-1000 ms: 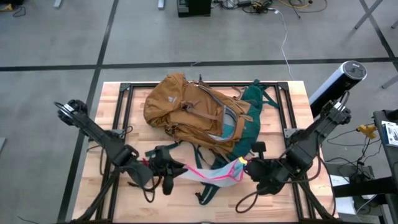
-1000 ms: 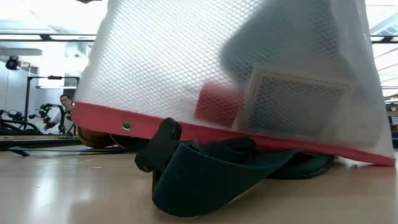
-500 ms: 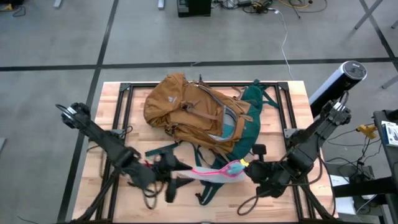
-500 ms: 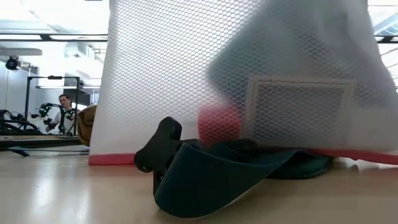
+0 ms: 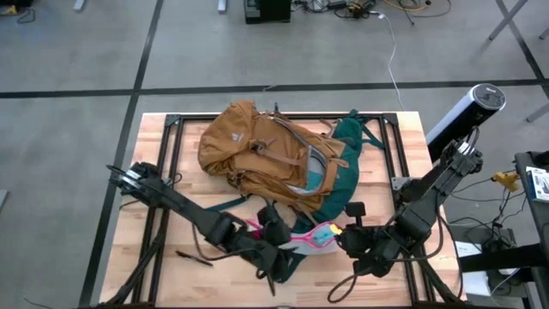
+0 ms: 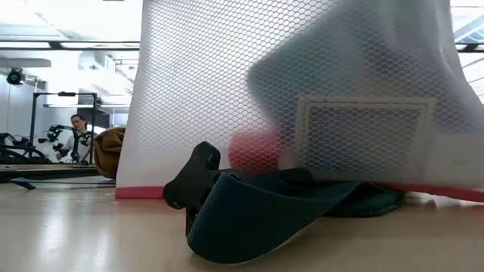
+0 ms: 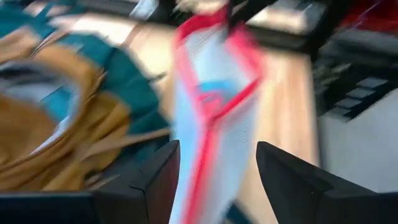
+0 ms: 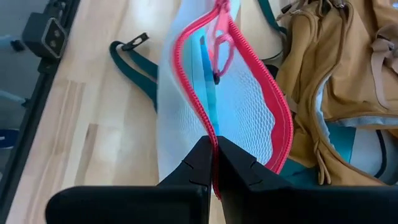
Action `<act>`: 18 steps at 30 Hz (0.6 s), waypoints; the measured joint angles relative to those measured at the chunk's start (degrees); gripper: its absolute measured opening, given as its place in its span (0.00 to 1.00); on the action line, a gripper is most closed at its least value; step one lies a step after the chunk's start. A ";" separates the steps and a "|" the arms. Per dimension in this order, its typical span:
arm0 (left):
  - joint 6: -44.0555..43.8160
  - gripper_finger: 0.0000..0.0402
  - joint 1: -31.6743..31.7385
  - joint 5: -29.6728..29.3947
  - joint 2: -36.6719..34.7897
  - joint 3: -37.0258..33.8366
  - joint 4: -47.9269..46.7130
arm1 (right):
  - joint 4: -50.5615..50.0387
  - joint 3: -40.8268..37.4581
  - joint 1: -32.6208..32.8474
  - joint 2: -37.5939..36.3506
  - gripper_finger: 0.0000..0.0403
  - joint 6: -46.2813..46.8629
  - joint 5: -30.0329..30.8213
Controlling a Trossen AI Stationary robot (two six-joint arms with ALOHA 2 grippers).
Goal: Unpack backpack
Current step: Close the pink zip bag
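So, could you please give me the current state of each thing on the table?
Backpack: lying on its side, top open, grey lining showing.
Mesh pouch: out of the backpack, pink zip open.
Right gripper: jaws shut on the pouch's zip edge.
Left gripper: jaws open either side of the pouch.

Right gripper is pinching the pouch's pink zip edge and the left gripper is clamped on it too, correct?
Half right. The right gripper is shut on the pouch, but the left gripper stands open around it, as the left wrist view shows.

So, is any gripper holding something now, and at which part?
The right gripper is shut on the pink zipper edge of the mesh pouch. The left gripper is open around the pouch, holding nothing.
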 joint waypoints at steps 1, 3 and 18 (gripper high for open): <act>-0.28 0.51 0.26 1.21 0.22 0.25 -0.58 | 0.01 0.00 0.13 0.00 0.00 0.17 0.03; -0.28 0.52 0.79 4.43 0.30 0.39 -0.27 | 0.03 0.00 0.27 0.00 0.00 0.29 0.05; -2.62 0.04 2.84 6.96 4.06 -0.31 0.15 | 7.12 0.36 0.85 0.22 0.04 -4.26 0.11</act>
